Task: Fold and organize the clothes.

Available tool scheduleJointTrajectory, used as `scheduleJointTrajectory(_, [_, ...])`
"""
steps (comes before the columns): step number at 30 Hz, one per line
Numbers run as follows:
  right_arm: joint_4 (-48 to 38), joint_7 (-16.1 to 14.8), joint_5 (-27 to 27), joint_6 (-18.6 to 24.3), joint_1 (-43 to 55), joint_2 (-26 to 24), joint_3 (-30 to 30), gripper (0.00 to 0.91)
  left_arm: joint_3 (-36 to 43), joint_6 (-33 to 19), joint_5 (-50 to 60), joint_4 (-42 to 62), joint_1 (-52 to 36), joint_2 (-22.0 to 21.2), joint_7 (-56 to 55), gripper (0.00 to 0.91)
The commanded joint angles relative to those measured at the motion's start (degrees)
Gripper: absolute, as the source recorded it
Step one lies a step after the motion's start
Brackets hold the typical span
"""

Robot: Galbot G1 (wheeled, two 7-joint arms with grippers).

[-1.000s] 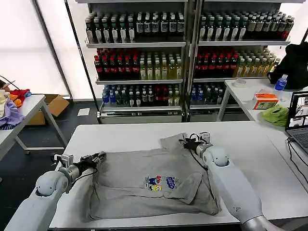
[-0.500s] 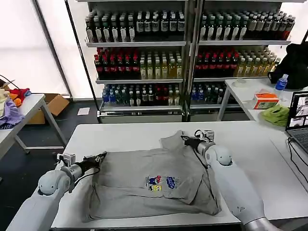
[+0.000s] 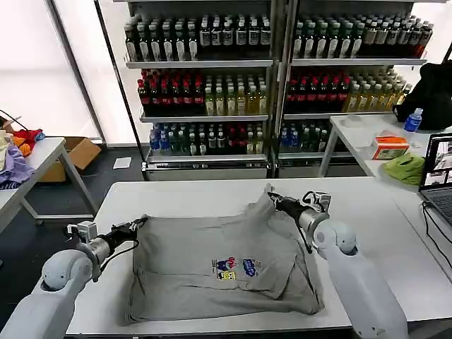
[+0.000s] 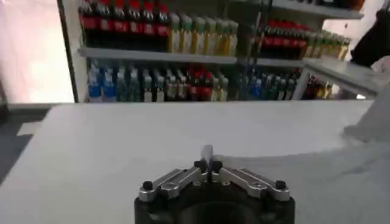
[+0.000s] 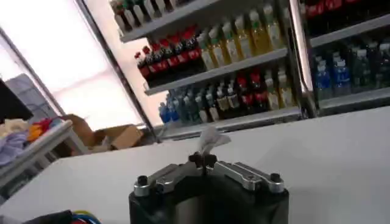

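From the head camera, the grey T-shirt (image 3: pixel 222 265) lies print-up on the white desk (image 3: pixel 367 212), mostly flat but rumpled. The left end effector (image 3: pixel 138 224) is clamped on the shirt's far left corner at the shoulder, and the right end effector (image 3: pixel 275 200) is clamped on the opposite shoulder, which rises in a small peak of cloth just beyond its tips. Both pull outward, but the fabric between them looks slack.

In the left wrist camera, the left end effector (image 4: pixel 207 159) has its fingers together with a thin edge of cloth pinched between them.

In the right wrist camera, the right end effector (image 5: pixel 204 157) holds a tuft of grey cloth just past its closed tips.

My judgement: the shirt is only being spread; no fold is made yet, so nearly all the folding and stacking remains
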Motion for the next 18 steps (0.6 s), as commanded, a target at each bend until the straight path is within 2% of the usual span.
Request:
scheduleJointTrajectory(1, [18.08, 1.23, 2.62, -0.09, -16.49, -1.78, 6.49, 0.0, -5.67, -1.46, -1.73, -15.92, 10.82, 0.3, -4.92, 0.01])
scheduleJointTrajectory(8, [24.64, 1.45, 1.67, -0.51, -27.35, -2.62, 12.87, 0.0, -10.02, -0.35, 0.27, -21.61, 21.2, -0.47, -6.08, 0.01])
scheduleJointTrajectory(13, [26.52, 1.98, -2.57, -0.29, -35.55, -2.15, 14.94, 0.0, -11.32, 0.6, 5.97, -22.43, 29.8, -0.54, -5.06, 0.01])
scheduleJointTrajectory(18, [29.55, 1.55, -6.33, -0.4, -42.77, -0.73, 16.21, 0.0, -10.61, -1.35, 9.15, -21.33, 33.23, -0.68, -4.93, 0.01])
